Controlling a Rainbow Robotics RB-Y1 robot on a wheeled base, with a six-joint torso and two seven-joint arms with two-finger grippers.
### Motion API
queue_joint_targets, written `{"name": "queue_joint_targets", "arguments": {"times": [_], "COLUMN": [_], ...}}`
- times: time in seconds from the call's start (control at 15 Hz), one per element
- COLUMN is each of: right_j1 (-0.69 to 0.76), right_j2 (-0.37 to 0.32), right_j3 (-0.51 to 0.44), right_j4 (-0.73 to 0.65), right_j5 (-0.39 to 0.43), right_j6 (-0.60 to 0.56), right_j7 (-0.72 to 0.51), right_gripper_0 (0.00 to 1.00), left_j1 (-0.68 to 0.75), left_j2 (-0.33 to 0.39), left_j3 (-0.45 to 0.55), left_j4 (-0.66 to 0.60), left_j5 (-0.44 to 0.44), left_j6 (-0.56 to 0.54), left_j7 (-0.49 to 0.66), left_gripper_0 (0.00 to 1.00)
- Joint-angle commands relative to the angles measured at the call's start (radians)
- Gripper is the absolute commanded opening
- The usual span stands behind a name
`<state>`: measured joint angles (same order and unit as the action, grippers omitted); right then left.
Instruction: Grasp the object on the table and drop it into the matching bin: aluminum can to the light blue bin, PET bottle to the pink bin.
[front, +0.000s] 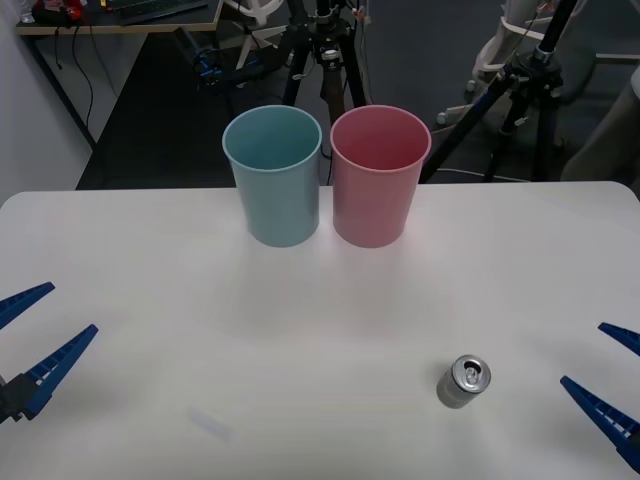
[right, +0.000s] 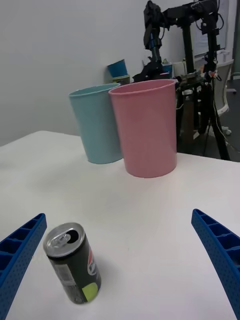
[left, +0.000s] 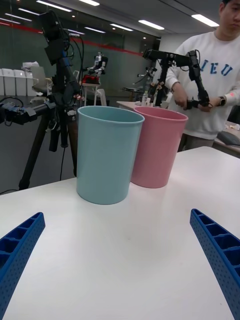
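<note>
— Where were your arms just then?

— Both raised above the near edge of the table (front: 120, 300). My right gripper (front: 612, 380) sat at the near right corner, fingers spread wide apart and holding nothing. My left gripper (front: 30, 340) mirrored it at the near left, also wide open and empty, its fingers angled in toward the middle.

— And the can?

— The aluminum can (front: 463, 382) stood upright on the table, on the near right side, just inward of my right gripper and not touching it. From my right wrist, it stood close to one blue finger (right: 17, 260), pull-tab top up, dark label showing.

— Farther out?

— Well beyond the can, at the far edge of the table, the two bins stood upright side by side, nearly touching: the light blue bin (front: 273, 180) on the left, the pink bin (front: 378, 180) on the right. Tripod legs (front: 520, 100) stood on the floor behind them.
</note>
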<state>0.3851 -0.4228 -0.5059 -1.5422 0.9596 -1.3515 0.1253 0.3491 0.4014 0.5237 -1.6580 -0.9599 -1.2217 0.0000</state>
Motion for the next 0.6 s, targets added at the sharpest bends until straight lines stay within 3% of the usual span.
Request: {"name": "queue_joint_targets", "arguments": {"times": [0.07,0.4,0.6], "right_j1": [-0.002,-0.015,-0.037], "right_j2": [-0.025,-0.062,-0.065], "right_j3": [0.009,0.049,0.09], "right_j4": [0.111,0.286,0.355], "right_j5": [0.001,0.002,0.005], "right_j6": [-0.074,-0.156,-0.169], "right_j7": [0.157,0.358,0.413], "right_gripper_0": [1.0,1.0,1.0], "left_j1": [0.0,0.0,0.0], "left_j2": [0.0,0.0,0.0], "left_j3": [0.0,0.0,0.0], "left_j4": [0.0,0.0,0.0], "left_j5": [0.0,0.0,0.0], "left_j6": [0.0,0.0,0.0], "left_j7": [0.0,0.0,0.0], "left_gripper_0": [1.0,1.0,1.0]}}
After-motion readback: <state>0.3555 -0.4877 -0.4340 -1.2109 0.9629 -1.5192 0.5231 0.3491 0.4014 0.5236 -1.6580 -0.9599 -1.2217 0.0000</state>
